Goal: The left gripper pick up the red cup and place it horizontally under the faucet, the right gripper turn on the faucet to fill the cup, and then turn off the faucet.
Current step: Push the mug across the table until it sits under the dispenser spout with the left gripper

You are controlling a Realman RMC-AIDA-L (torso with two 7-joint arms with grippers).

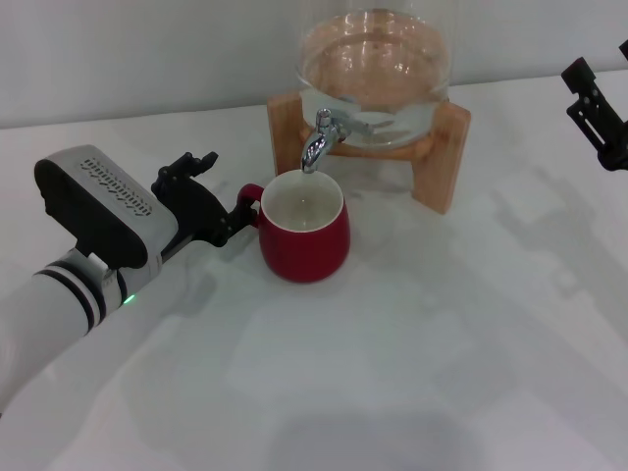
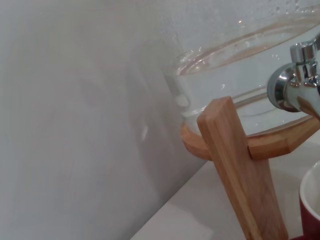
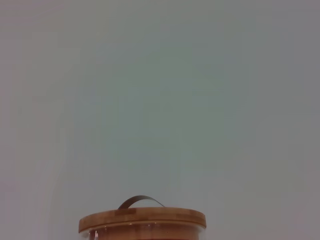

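Note:
The red cup (image 1: 304, 231) stands upright on the white table, its mouth right under the spout of the chrome faucet (image 1: 319, 142). Its loop handle points toward my left gripper (image 1: 222, 192). That gripper is open, with one finger touching the handle and the other set back from it. In the left wrist view the faucet (image 2: 295, 87) shows at one edge and the cup's rim (image 2: 311, 210) in a corner. My right gripper (image 1: 599, 108) hangs raised at the far right, well away from the faucet.
The glass jar (image 1: 373, 69) holds water and sits in a wooden stand (image 1: 442, 157) at the back of the table. The stand's leg (image 2: 240, 170) is close in the left wrist view. The jar's wooden lid (image 3: 142, 219) shows in the right wrist view.

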